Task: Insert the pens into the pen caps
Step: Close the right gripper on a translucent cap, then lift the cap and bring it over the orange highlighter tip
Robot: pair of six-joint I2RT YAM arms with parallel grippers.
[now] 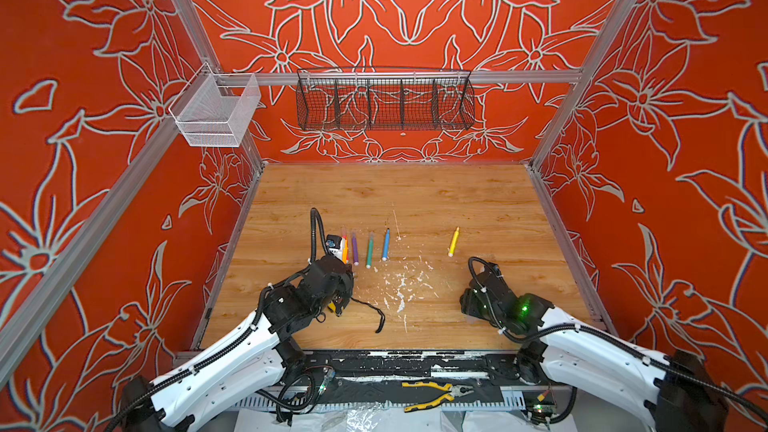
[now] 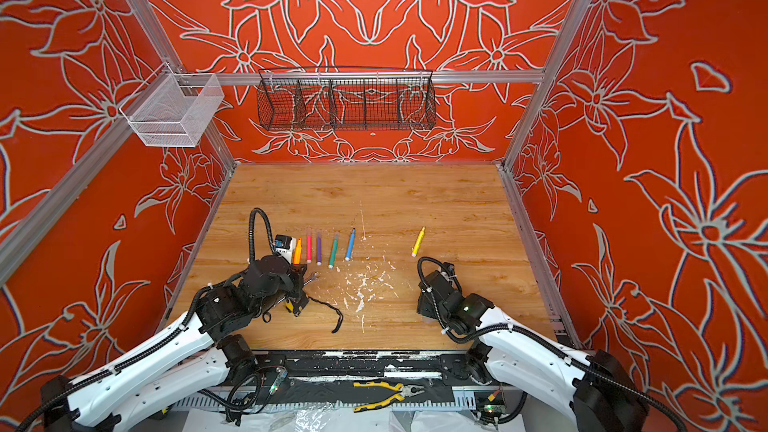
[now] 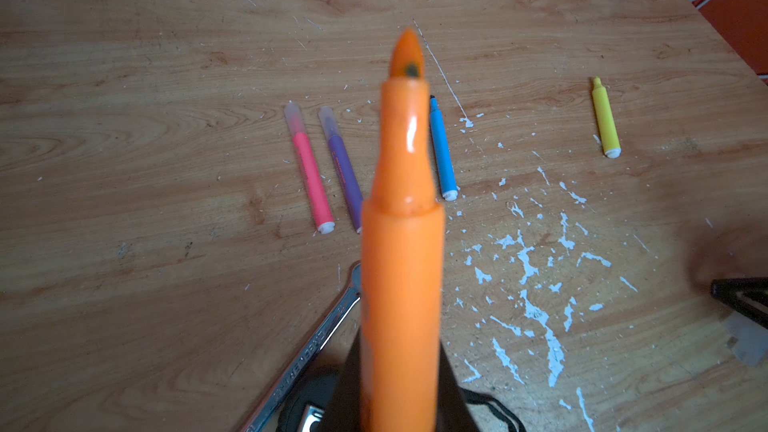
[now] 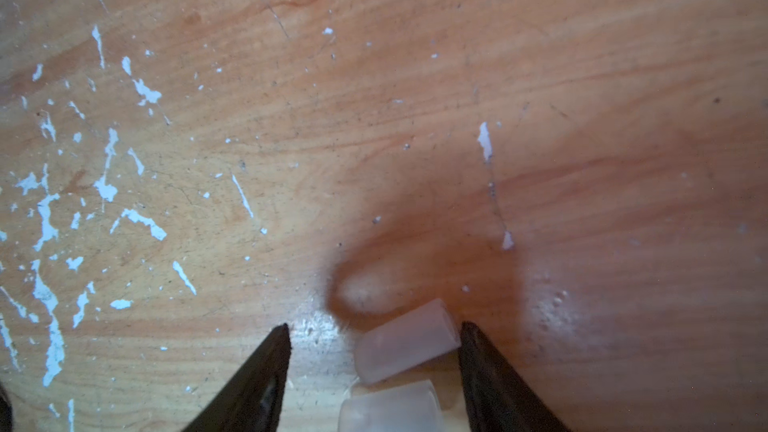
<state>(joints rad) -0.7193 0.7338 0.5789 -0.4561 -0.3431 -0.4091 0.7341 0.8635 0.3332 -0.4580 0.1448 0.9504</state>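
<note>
The orange pen [image 3: 401, 243] is held tightly in the left pincer [image 3: 401, 401], tip pointing away from it. The right pincer [image 4: 376, 326] is opened wide; two clear pen caps [image 4: 407, 344] are seen lying between its fingers [image 4: 257, 384].

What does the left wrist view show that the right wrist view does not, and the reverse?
Only left wrist: the orange pen held in the left fingers, the capped pink pen and purple pen, the uncapped blue pen and yellow pen, a wrench. Only right wrist, clearly: the right fingers open, two clear caps lying between them (left wrist shows them only as a blur). Both: the wooden table and its white paint flecks.
</note>
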